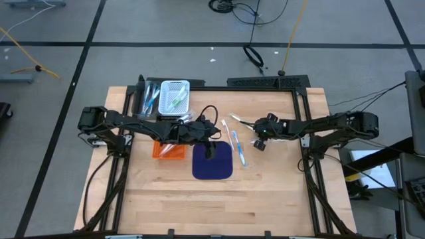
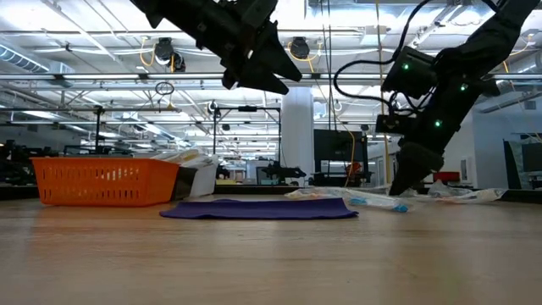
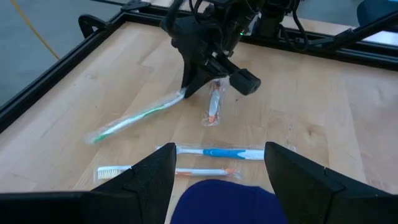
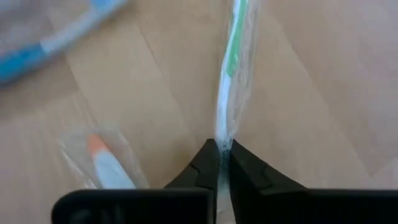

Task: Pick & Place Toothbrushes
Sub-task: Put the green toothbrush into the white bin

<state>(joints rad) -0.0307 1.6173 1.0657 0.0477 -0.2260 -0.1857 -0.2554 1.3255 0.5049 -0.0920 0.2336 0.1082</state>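
Wrapped toothbrushes (image 3: 214,153) lie flat on the table (one green (image 4: 231,74), pinched by the fingers)

Wooden table (image 1: 265,192): toothbrushes (image 1: 236,143), blue mat (image 1: 212,162), orange basket (image 1: 169,151).

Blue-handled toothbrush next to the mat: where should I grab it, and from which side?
Take the blue-handled toothbrush at mid-handle, coming straight down with the fingers across its width. It lies flat on the table in a wrapper, beside the orange one, so a side approach would likely nudge both.

The high view looks straight down on the dark blue mat (image 1: 212,162); the low view faces it level from the table edge; wrist views sit close above toothbrushes (image 3: 217,153) beside it.
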